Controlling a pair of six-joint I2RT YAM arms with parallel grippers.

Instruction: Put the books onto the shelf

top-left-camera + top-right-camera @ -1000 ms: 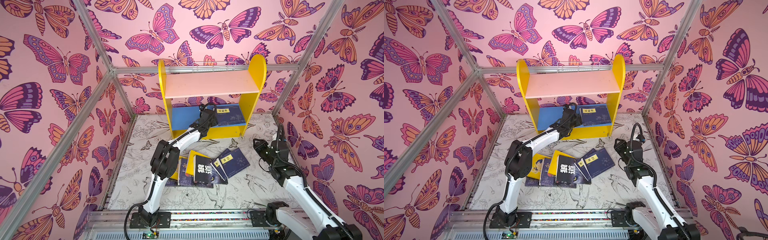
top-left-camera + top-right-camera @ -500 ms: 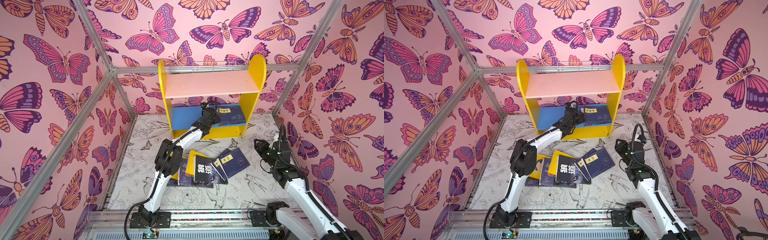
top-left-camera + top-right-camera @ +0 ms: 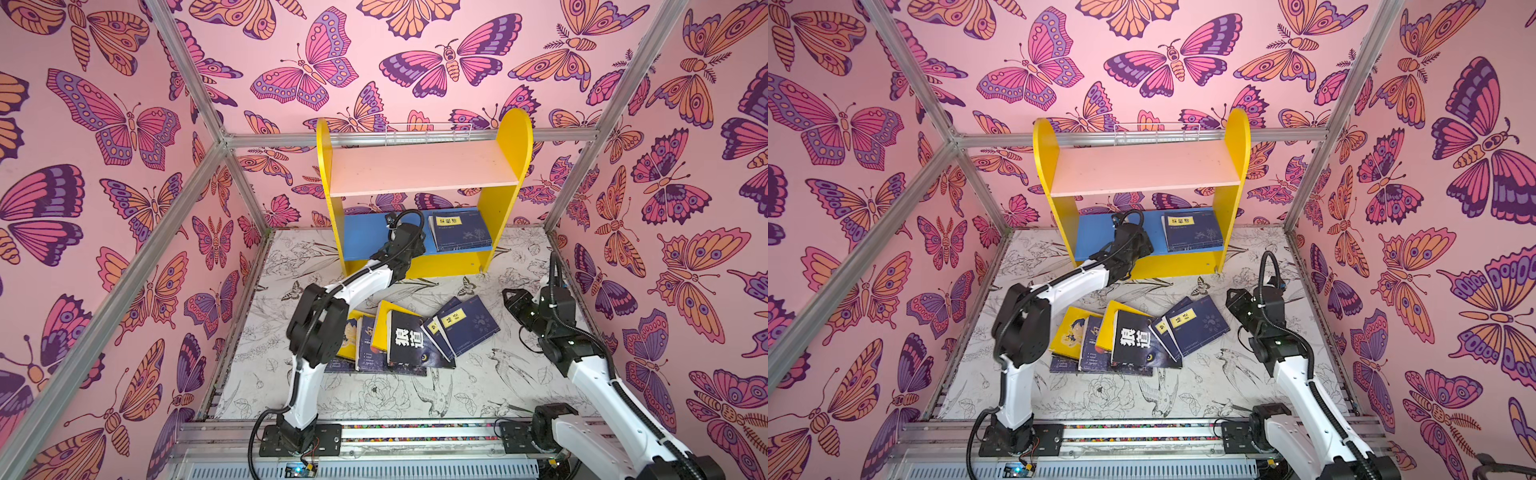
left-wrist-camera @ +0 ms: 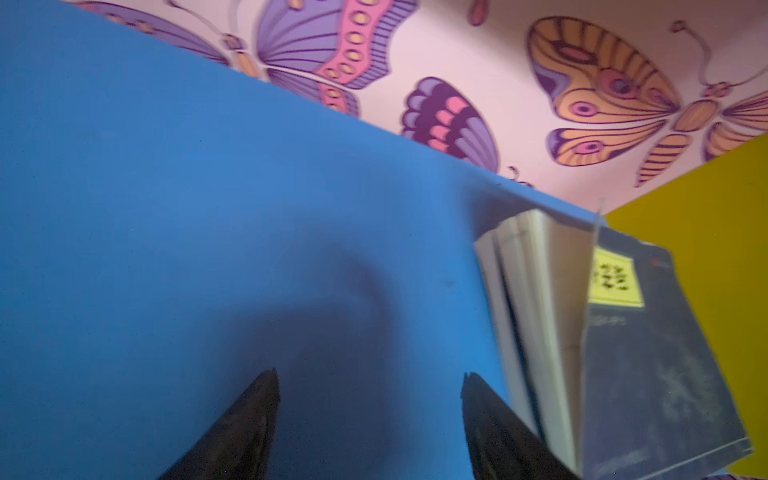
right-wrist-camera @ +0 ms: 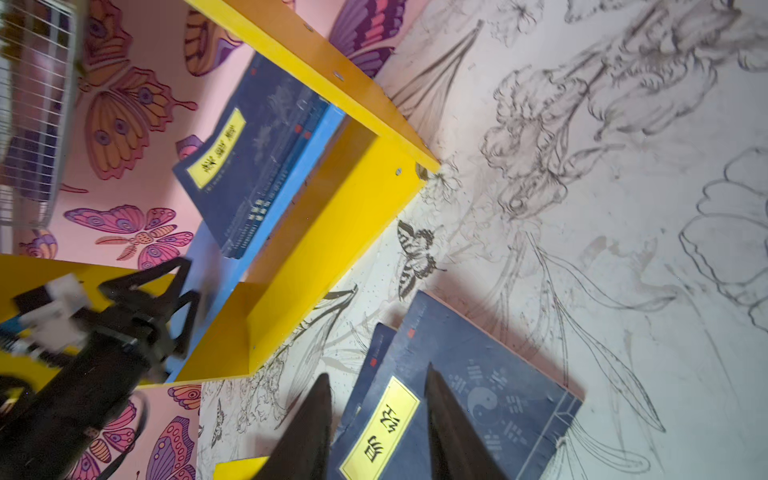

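Left fingers [image 4: 249,424] stand spread and empty over the blue lower board [image 3: 365,235] of the shelf [image 3: 509,141], just left of the navy books [image 3: 459,230] stacked flat at its right end. Right fingers [image 5: 311,424] are parted, pinching nothing, just right of the loose books [image 3: 409,338] piled on the tabletop [image 3: 374,395], nearer than the shelf.

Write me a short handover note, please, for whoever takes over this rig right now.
Left gripper: open, empty, over the shelf's blue lower board.
Right gripper: open, empty, facing the floor pile.
Done: a small navy stack lies flat at the right end of the lower board.
Left: the pile's yellow, black and navy books. The pink upper board holds nothing.
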